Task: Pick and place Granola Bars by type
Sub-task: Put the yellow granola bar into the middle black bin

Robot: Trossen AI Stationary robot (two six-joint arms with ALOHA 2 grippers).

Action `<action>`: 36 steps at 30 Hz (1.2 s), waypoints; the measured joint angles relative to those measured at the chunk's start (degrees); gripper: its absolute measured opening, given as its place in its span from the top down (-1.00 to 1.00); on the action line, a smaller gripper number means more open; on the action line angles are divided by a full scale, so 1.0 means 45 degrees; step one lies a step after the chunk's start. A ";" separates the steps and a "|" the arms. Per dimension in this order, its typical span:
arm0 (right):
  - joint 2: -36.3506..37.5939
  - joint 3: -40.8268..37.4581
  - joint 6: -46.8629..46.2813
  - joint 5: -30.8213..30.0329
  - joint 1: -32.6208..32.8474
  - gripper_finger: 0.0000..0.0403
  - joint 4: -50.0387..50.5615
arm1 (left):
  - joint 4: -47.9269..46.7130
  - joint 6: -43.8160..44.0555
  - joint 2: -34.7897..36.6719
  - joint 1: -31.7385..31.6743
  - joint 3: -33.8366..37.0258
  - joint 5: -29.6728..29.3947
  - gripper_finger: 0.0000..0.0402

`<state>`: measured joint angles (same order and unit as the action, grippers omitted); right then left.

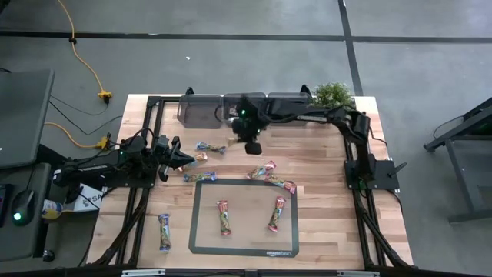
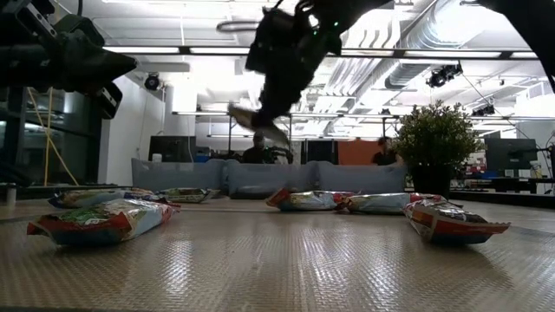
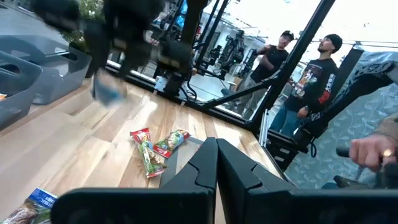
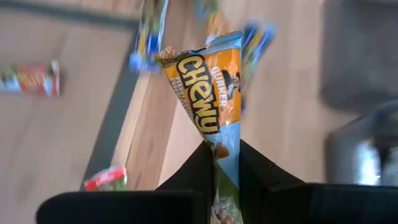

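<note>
My right gripper (image 1: pixel 252 146) hovers above the table's far middle, shut on an orange-and-blue granola bar (image 4: pixel 202 87), which also shows in the low view (image 2: pixel 257 121). My left gripper (image 3: pixel 216 163) is shut with nothing between its fingers; it waits over the left side of the table (image 1: pixel 181 159), with a bar (image 1: pixel 202 158) lying just past its tips. Several other bars lie flat on the wood: a blue one (image 1: pixel 210 148), another (image 1: pixel 201 177), a pair (image 1: pixel 273 177), and one near the left corner (image 1: pixel 164 231). Two red ones (image 1: pixel 224 216) (image 1: pixel 277 214) lie inside the dark mat frame. My right gripper pinches the orange-and-blue bar between its two fingers (image 4: pixel 256 171), close to one end of the wrapper (image 4: pixel 225 158). The fingers point down from above. The bar is lifted clear of the table and sticks out sideways from the fingertips, tilted, with its free crimped end (image 2: pixel 240 113) raised.
Three grey bins (image 1: pixel 201 110) (image 1: pixel 237 106) (image 1: pixel 288 102) stand in a row along the far edge, with a small potted plant (image 1: pixel 333 94) at the far right corner. The dark mat frame (image 1: pixel 194 219) lies near the front. People stand beyond the table (image 3: pixel 314 84).
</note>
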<state>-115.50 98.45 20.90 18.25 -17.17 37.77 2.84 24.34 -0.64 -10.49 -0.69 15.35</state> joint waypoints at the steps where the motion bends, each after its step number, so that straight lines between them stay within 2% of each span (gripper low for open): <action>1: 0.0175 0.0000 -0.0157 0.0126 -0.0056 0.83 -0.0219 | -0.0001 0.0000 0.0000 -0.0002 0.0000 0.0000 1.00; 9: 0.1340 0.0005 -0.1356 0.1178 -0.0457 0.84 -0.2636 | 0.0004 0.0000 0.0000 -0.0001 0.0000 0.0029 1.00; 20: 0.1710 0.0015 -0.2963 0.1208 -0.0611 0.81 -0.6285 | -0.0001 0.0000 0.0000 0.0000 0.0000 0.0024 1.00; 29: 0.1713 0.0015 -0.3192 -0.1184 -0.0853 0.85 -0.8417 | -0.0001 0.0000 0.0000 -0.0003 0.0000 -0.0010 1.00; 36: 0.1713 0.0015 -0.4119 -0.1932 -0.1448 0.81 -1.0070 | 0.0001 0.0000 0.0000 -0.0001 0.0000 -0.0019 1.00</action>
<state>-107.79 98.52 2.36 9.56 -23.69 -7.54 2.84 24.34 -0.64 -10.49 -0.69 15.27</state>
